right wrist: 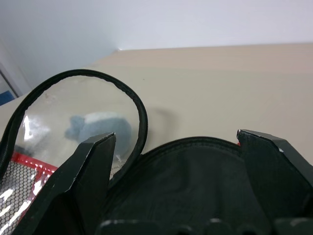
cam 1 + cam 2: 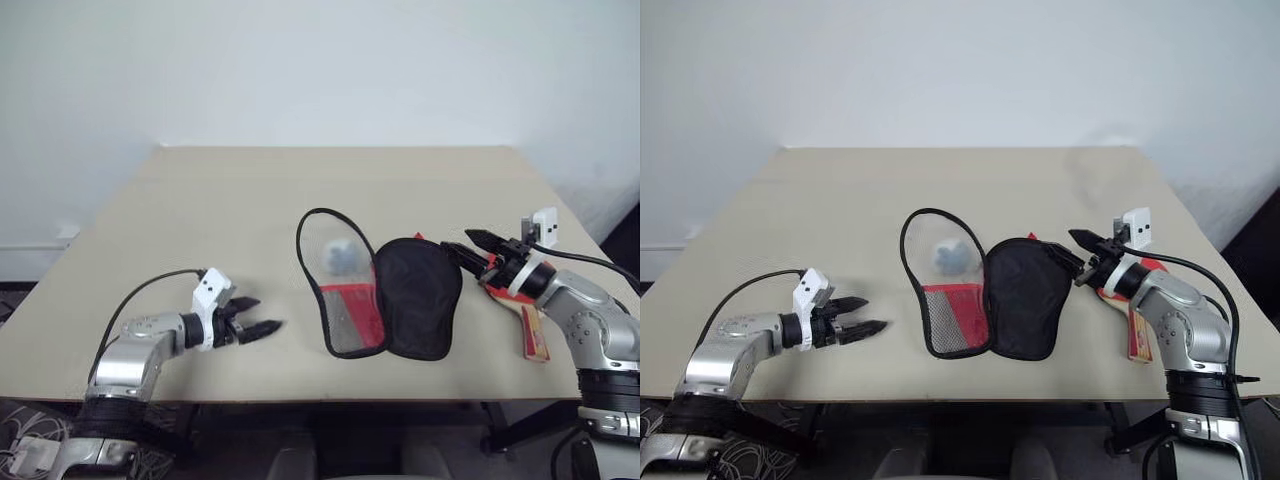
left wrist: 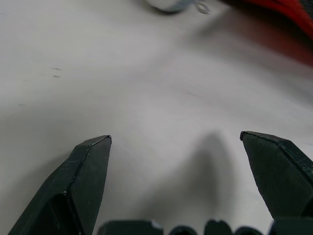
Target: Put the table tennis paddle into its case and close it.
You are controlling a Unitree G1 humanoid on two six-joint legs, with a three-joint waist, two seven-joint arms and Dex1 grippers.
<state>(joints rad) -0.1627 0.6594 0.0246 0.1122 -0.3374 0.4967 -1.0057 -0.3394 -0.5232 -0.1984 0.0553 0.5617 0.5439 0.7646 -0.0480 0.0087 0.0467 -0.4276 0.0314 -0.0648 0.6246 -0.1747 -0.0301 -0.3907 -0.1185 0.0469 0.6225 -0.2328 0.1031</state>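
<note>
With the case (image 2: pixel 385 300) lying open mid-frame, both grippers' jaws are standing apart and empty, the right gripper (image 2: pixel 478 247) needing to grasp the table tennis paddle (image 2: pixel 527 318) at the right.

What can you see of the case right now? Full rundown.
The case lies unzipped and spread open in two halves, the black one on the table and the clear one raised off it. One half is black fabric; the other has a clear round window, mesh and a red panel, edged in black. The open right claw hovers at the black half's edge.
</note>
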